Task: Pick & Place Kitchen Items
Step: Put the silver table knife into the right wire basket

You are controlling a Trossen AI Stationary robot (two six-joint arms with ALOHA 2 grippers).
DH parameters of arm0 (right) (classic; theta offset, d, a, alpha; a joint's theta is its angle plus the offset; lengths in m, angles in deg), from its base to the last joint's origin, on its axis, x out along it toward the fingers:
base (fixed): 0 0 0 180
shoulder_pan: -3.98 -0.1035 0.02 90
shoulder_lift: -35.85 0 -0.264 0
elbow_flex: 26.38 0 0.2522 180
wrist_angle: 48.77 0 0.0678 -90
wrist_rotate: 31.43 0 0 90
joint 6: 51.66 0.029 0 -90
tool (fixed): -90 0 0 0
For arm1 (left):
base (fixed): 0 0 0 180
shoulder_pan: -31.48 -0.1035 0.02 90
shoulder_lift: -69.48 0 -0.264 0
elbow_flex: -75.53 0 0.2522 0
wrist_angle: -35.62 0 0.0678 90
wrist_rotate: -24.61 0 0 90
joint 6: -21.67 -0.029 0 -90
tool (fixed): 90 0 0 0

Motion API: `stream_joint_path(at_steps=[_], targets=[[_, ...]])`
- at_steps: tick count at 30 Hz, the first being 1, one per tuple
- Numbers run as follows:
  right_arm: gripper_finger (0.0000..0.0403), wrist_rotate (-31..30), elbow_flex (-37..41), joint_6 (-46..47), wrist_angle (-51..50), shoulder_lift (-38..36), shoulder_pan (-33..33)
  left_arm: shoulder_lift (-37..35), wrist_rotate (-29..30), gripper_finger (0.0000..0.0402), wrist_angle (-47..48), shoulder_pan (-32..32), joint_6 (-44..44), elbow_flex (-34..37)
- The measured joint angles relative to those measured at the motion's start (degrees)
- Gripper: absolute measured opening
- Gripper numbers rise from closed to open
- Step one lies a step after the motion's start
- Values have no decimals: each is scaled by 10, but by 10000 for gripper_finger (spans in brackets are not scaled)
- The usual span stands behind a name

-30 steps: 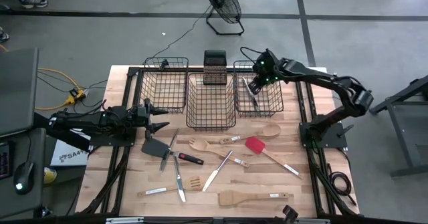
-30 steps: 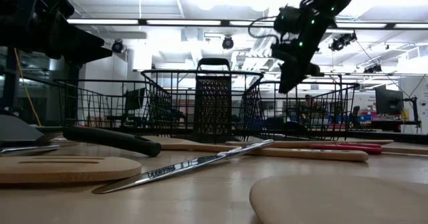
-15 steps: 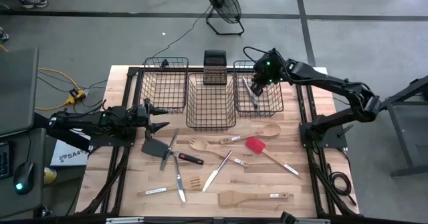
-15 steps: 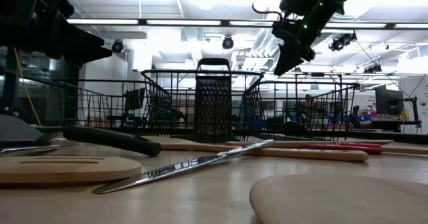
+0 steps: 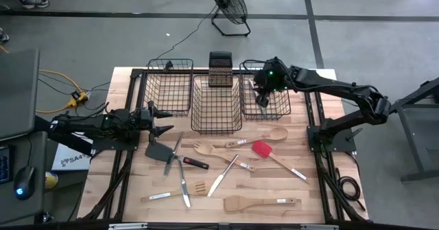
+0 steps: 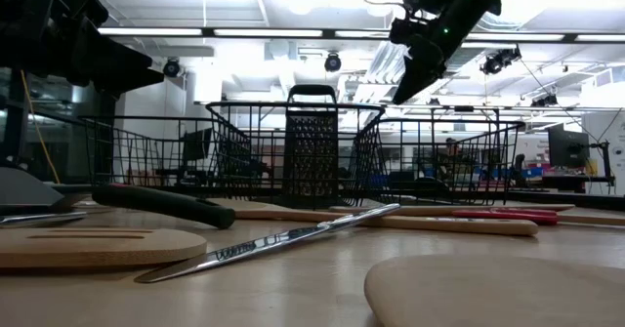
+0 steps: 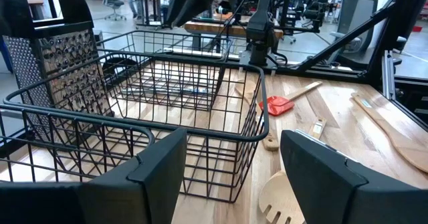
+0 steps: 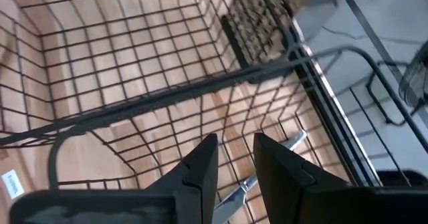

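Observation:
My right gripper (image 5: 262, 90) hovers over the right wire basket (image 5: 280, 99), fingers pointing down and a little apart, holding nothing (image 8: 235, 164). A silver utensil (image 5: 261, 104) lies on that basket's floor beneath it (image 8: 295, 141). My left gripper (image 5: 163, 121) waits open at the table's left side (image 7: 231, 184). On the bare wood lie a black spatula (image 5: 156, 151), a wooden fork (image 5: 206, 149), a wooden spoon (image 5: 273, 134), a red spatula (image 5: 262, 149), a silver knife (image 5: 223, 175) and wooden spatulas (image 5: 248, 203).
Three black wire baskets stand in a row at the far side: left (image 5: 169, 86), middle (image 5: 217, 104) and right. A dark box grater (image 5: 221, 69) stands behind the middle one. In the low view the right gripper (image 6: 410, 73) is above the basket rims.
My right gripper has risen above the right basket and drifted slightly toward the middle basket, its fingers still pointing down. The silver utensil stays on the basket floor. Nothing on the table has moved.

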Motion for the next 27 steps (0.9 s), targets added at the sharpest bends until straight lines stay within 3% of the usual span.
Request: stream_joint_path(at_steps=[13,27], targets=[[89,34,0,-16,22,0,-51,0,0,237,0,0,0,0],[89,135,0,-107,22,0,-159,0,0,237,0,0,0,0]])
